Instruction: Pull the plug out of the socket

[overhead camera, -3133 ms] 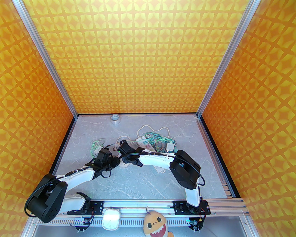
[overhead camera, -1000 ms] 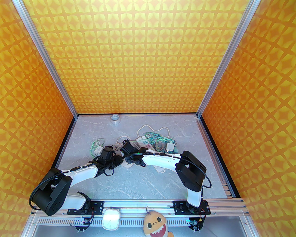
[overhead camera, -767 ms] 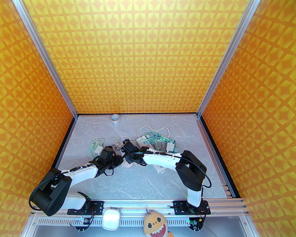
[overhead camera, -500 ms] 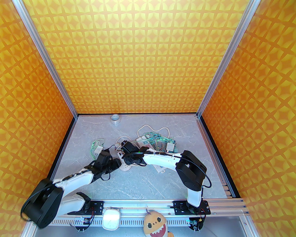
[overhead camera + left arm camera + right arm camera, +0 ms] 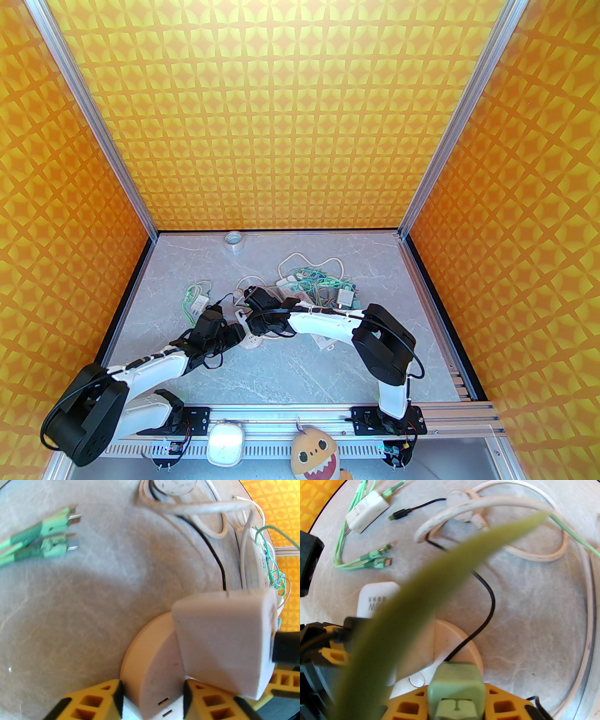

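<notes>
Plug [image 5: 455, 684] clamped in right gripper [image 5: 455, 705], prongs hidden (left gripper [image 5: 152, 691] pinches socket [image 5: 150, 648])

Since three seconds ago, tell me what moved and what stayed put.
The left arm swung down toward the near-left, and the left hand, clamped on the round socket, dragged it slightly nearer. The right hand on the green plug, the tape roll and the cable tangle stayed roughly put.

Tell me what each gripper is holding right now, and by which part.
The left gripper clamps the round beige socket by its side wall. The right gripper pinches the pale green plug by its body.
</notes>
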Tool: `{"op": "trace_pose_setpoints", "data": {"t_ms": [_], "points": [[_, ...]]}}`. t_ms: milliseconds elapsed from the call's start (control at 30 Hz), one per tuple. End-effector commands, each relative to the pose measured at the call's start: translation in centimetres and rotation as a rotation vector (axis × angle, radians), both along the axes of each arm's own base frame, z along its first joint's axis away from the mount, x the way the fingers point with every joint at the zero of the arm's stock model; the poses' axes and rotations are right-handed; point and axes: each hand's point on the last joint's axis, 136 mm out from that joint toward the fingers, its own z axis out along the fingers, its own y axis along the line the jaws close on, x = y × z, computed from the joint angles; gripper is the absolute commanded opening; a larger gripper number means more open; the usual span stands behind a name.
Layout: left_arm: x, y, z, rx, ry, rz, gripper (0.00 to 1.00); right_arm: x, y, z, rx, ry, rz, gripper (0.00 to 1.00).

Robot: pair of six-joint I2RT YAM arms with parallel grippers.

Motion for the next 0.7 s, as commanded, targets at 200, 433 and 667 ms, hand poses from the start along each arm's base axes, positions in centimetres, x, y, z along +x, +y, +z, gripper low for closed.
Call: {"op": "trace_pose_setpoints", "data": {"t_ms": [200,433,667], "points": [[-3.2,3.3,-5.4,0.260,0.219,0.024,0.38,-0.7,2.6,1.0,-0.008,-0.070,0.033,0.30],[-3.9,3.8,-6.5,0.300,0.259,0.026,0.35,0.6,0.2,2.3,-0.136,-0.184,-0.017,0.29],[-3.9,3.8,-6.5,0.306,0.262,0.021,0.34,0.1,1.4,3.2,0.111,-0.038,0.001,0.29]]}}
